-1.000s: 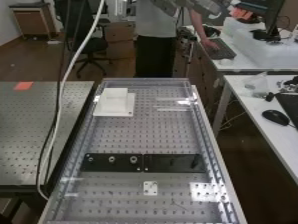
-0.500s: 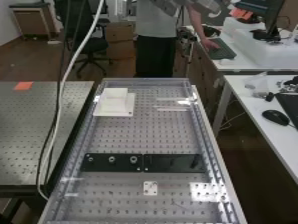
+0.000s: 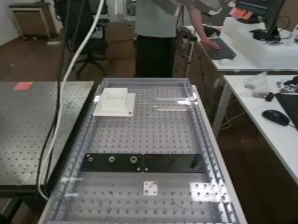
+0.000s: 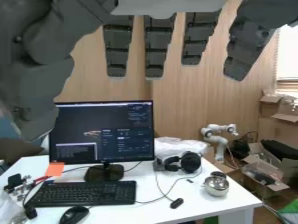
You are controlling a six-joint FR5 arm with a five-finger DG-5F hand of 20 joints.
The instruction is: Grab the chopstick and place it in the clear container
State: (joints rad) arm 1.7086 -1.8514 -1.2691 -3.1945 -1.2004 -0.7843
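Hand (image 3: 210, 6) up at high view's top edge, beyond the counter's (image 3: 146, 132) far end. Fingers (image 4: 157, 45) released, extended approx. straight, nothing grasped. Chopstick: prob. one of two thin pale strips (image 3: 172, 109) lying crosswise nr the counter's far R corner; ID unconfirmed, could be glare. Strips sit lower than the fingers & well apart from them, no contact. Clear sheet (image 3: 149, 200) w/ bright reflections spans the counter; can't tell if it's the container. White block (image 3: 115, 94) on a white base (image 3: 100, 110) at far L, beside the strips. Two black plates (image 3: 113, 162) (image 3: 174, 163) end to end across the counter, small white plate (image 3: 150, 188) nearer the cam. Wrist view: fingers hang above a white counter (image 4: 166, 212) w/ monitor (image 4: 103, 132), keyboard (image 4: 83, 194), headphones (image 4: 190, 161) & shiny pot (image 4: 216, 184).
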